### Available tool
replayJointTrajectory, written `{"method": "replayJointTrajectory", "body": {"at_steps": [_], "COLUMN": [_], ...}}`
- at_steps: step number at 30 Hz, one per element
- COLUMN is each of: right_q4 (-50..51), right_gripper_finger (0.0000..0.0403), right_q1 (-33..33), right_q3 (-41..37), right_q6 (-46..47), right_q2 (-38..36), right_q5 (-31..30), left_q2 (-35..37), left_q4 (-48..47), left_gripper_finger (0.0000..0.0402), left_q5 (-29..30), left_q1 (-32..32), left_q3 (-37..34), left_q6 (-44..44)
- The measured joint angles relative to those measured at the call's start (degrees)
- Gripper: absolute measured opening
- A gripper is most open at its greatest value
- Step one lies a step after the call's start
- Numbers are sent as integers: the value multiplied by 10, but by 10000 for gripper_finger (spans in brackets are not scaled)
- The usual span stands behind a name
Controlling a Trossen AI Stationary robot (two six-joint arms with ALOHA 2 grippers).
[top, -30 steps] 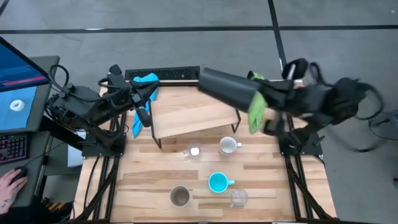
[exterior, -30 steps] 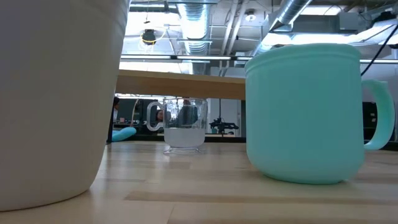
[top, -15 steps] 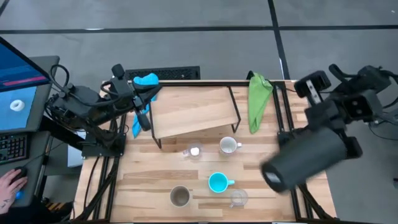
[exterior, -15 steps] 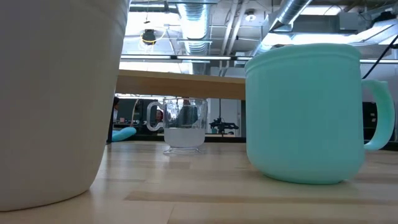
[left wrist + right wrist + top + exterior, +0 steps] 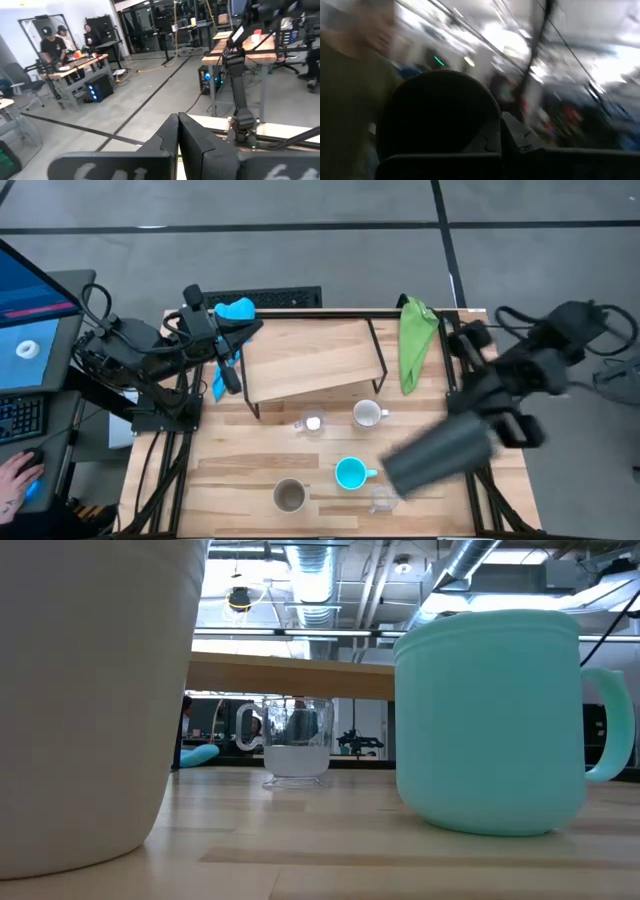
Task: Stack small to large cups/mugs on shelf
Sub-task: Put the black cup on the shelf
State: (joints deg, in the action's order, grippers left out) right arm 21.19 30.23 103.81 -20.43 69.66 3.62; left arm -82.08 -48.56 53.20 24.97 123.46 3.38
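Note:
My right gripper [image 5: 494, 428] is raised high over the table's near right part, shut on the black cup [image 5: 435, 455], which looms large and blurred in the high view. Below it, standing on their bases on the tabletop, are the white mug [image 5: 368, 414], a clear glass [image 5: 311, 423], the turquoise mug [image 5: 351, 473], the beige-grey mug [image 5: 290, 496] and a second clear glass [image 5: 383, 500], partly hidden by the cup. The shelf [image 5: 315, 360] stands bare at the far middle. My left gripper [image 5: 243, 332] waits, shut, at the shelf's far left corner. My right gripper holds the black cup [image 5: 440, 115] lifted clear, far above the table. In the right wrist view the cup's dark round body stands in front of the fingers, with one finger [image 5: 520, 134] beside it. The cup hides the place of contact.
A green cloth [image 5: 415, 340] hangs over the frame at the table's right far side, and a blue cloth [image 5: 232, 310] lies by the left arm. A person's hand [image 5: 15, 480] rests at a desk left of the table. Open tabletop lies left of the mugs.
My right arm has swung fast with the black cup: from above the shelf out past the table's right edge, then back toward the near edge, so that the cup is now over the near right clear glass. The mugs and glasses on the table have stayed put.

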Motion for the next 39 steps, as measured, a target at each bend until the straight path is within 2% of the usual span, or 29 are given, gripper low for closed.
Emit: {"method": "replayJointTrajectory", "body": {"at_steps": [5,9,12,16,19,21,24,27,29,36,39], "right_q4": [60,94,125,145,155,153,152,154,152,158,173], "right_gripper_finger": [5,7,7,7,7,8,8,8,8,8,8], "right_q1": [-58,-120,-164,-216,-235,-241,-244,-244,-244,-244,-244], "right_q3": [0,0,0,-1,0,-1,0,0,0,0,0], "right_q6": [50,107,141,171,179,178,176,174,171,174,174], "right_q2": [21,45,69,99,121,132,141,142,141,130,130], "right_q5": [-69,-70,-60,-19,8,24,46,54,54,51,8], "left_q2": [0,0,0,0,0,-7,-24,-41,-48,-49,-49], "left_q4": [0,-1,-20,-120,-199,-209,-145,9,55,42,11], "left_gripper_finger": [0,0,0,0,0,0,0,0,0,0,0], "left_q5": [-6,-5,-5,-5,-4,-10,-47,-146,-187,-180,-180], "left_q1": [0,0,0,0,-4,-21,-52,-81,-92,-100,-99], "left_q3": [0,0,0,0,0,1,0,0,0,0,0], "left_q6": [-30,-55,-85,-171,-248,-261,-206,-89,-44,-45,-61]}}
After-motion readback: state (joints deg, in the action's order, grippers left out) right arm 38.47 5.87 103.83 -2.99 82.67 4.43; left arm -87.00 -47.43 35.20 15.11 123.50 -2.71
